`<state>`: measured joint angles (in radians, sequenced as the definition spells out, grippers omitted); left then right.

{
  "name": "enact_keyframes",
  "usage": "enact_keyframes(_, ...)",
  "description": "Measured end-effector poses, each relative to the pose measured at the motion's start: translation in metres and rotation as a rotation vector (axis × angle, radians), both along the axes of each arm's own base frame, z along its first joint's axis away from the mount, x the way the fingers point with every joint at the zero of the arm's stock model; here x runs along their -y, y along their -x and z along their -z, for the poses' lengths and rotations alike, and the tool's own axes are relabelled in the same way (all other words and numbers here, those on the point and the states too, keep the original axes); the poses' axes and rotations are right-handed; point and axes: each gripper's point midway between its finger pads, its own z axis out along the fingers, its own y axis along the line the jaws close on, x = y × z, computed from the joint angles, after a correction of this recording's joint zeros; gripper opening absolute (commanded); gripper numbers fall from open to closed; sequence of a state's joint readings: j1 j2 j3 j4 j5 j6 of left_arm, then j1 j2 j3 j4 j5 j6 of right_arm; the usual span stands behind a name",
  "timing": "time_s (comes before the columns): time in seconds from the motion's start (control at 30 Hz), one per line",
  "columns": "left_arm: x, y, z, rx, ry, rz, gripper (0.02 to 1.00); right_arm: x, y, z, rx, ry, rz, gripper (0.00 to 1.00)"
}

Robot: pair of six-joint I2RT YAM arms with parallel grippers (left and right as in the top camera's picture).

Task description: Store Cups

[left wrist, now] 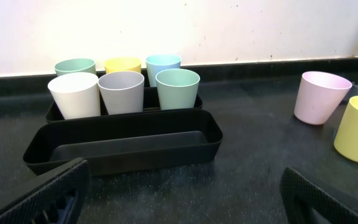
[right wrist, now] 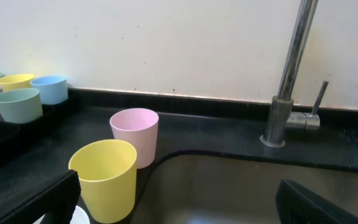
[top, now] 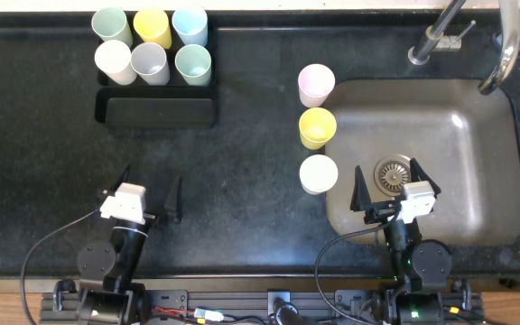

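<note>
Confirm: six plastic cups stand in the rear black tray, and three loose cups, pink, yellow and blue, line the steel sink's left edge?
No: the third loose cup is white, not blue, as the top view shows. The pink cup, yellow cup and six cups in the rear black tray are right.

- The left arm [top: 116,248] is folded back close to its base; the left gripper [top: 149,188] points forward, jaws spread wide, holding nothing
- The right arm [top: 404,239] is folded likewise; the right gripper [top: 389,181] is spread wide too
- Both wrists seem roughly level
</note>
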<state>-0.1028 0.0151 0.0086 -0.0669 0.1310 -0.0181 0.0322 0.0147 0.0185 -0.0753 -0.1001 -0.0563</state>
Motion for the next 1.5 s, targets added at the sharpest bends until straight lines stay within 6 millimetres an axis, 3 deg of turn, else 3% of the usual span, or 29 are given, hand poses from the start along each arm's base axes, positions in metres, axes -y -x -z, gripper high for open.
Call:
enact_keyframes(0.4,-0.019,-0.003,0.003,-0.017,0.024,-0.116,1.000,0.000,0.000,0.000,0.000,0.000,0.000,0.998)
enact_keyframes(1.5,-0.022,-0.004,0.002,-0.013,0.025,-0.130,1.000,0.000,0.000,0.000,0.001,0.001,0.000,0.996)
